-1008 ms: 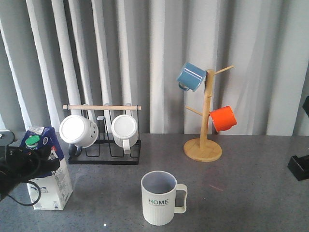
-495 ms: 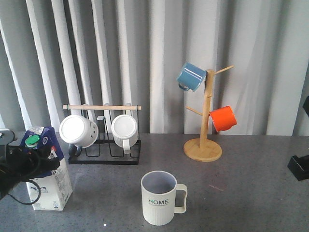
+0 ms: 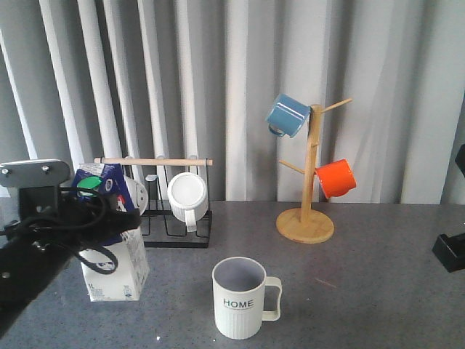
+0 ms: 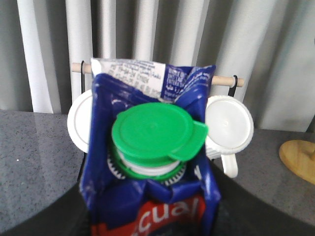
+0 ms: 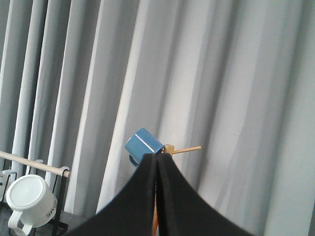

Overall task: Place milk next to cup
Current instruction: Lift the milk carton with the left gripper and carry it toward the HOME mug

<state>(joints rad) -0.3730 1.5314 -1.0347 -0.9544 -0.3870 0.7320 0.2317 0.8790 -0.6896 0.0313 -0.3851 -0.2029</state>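
Observation:
The milk [image 3: 112, 251], a blue-and-white carton with a green cap, is held tilted just above the table at the left, in front of the mug rack. My left gripper [image 3: 87, 218] is shut on its upper part; its fingers are hidden under black cables. In the left wrist view the carton [image 4: 152, 196] with its green cap [image 4: 155, 132] fills the middle. The cup [image 3: 240, 297], a ribbed pale mug marked "HOME", stands at the front centre, well to the right of the carton. My right gripper [image 5: 156, 160] is shut and empty, raised at the far right.
A black wire rack [image 3: 174, 229] with a wooden bar holds white mugs [image 3: 187, 196] behind the carton. A wooden mug tree [image 3: 309, 203] carries a blue mug [image 3: 287, 115] and an orange mug [image 3: 336, 178] at the back right. Part of the right arm [image 3: 450, 251] shows at the right edge.
The left gripper has lifted the milk carton off the table and carried it to the right and upward, towards the cup. The cup and right arm have not moved.

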